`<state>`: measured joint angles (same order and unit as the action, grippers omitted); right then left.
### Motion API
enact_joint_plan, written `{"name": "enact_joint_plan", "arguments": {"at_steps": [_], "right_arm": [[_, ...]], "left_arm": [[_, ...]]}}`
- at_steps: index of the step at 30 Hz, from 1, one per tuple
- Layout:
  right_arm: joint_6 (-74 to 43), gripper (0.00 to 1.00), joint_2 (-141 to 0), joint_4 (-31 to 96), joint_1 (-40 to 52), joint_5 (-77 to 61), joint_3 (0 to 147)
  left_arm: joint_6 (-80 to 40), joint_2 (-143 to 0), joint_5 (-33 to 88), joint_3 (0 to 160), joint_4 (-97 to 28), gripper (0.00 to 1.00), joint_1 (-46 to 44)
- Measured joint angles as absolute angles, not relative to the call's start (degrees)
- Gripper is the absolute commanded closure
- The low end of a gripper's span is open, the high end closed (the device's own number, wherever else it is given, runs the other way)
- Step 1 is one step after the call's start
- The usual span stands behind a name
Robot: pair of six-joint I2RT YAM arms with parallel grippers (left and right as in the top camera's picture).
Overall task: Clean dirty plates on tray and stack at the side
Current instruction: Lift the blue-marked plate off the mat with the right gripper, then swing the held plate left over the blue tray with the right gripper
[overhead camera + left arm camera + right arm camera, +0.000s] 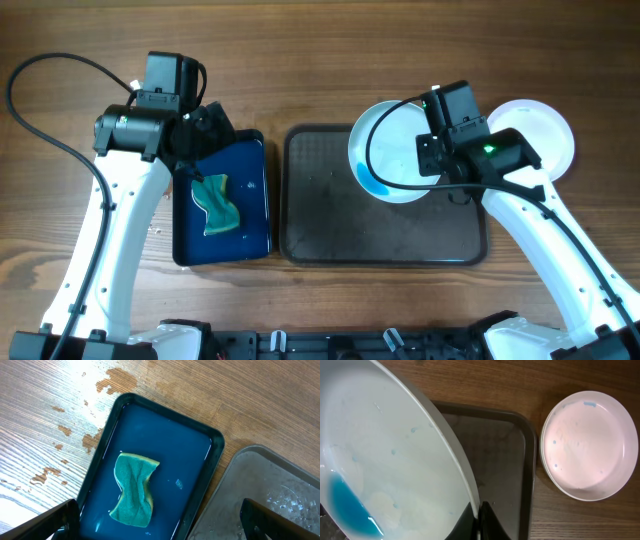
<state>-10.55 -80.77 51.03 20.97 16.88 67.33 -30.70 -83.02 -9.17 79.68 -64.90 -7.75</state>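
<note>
The round white plate is at the upper right of the overhead view. It overlaps the top right corner of the dark rectangular plastic tray and reaches past the tray's upper edge. The right gripper grips its right rim. A patch of blue liquid lies along the plate's lower left rim, and the rest of its surface is pale with faint specks.

The right wrist view brings this closer. The plate fills the left half of the frame, with blue in the lower left corner and small droplets across it. The right gripper is closed narrowly on the rim at the bottom edge.

Right of the tray on the wooden table sits a stack of white plates. From overhead the arm partly covers it.

At centre left a deep blue rectangular basin holds a curled green sponge. The left gripper is above the basin's upper left corner. Only the left wrist view shows its fingers spread wide. They frame the sponge, with wet splashes on the wood at the left.
</note>
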Motion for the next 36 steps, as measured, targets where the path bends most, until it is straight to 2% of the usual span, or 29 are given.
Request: {"name": "enact_joint_plan", "arguments": {"at_steps": [7,12,18,23,30,36], "right_arm": [[-13.5,0.96,-80.8,52.7,21.0,8.1,67.3],[-16.5,0.95,-80.8,52.3,21.0,-1.5,67.3],[-17.1,0.95,-83.2,52.4,21.2,-7.0,69.1],[-17.3,0.95,-91.2,54.3,24.5,-7.9,79.2],[-16.4,0.95,-105.5,60.5,33.1,-6.0,102.1],[-15.5,0.96,-113.6,63.4,40.3,1.0,111.6]], "left_arm": [[-30.5,-83.0,-14.2,79.7,-63.4,0.0,-5.7],[-30.5,-83.0,-15.9,79.7,-60.8,0.0,3.7],[-30.5,-83.0,-11.6,79.7,-59.5,0.0,18.7],[-30.0,-83.0,-6.9,79.7,-59.5,0.0,24.7],[-29.6,-83.0,-4.8,79.7,-58.9,0.0,25.6],[-29.6,-83.0,-4.6,79.7,-58.1,0.0,27.5]]}}
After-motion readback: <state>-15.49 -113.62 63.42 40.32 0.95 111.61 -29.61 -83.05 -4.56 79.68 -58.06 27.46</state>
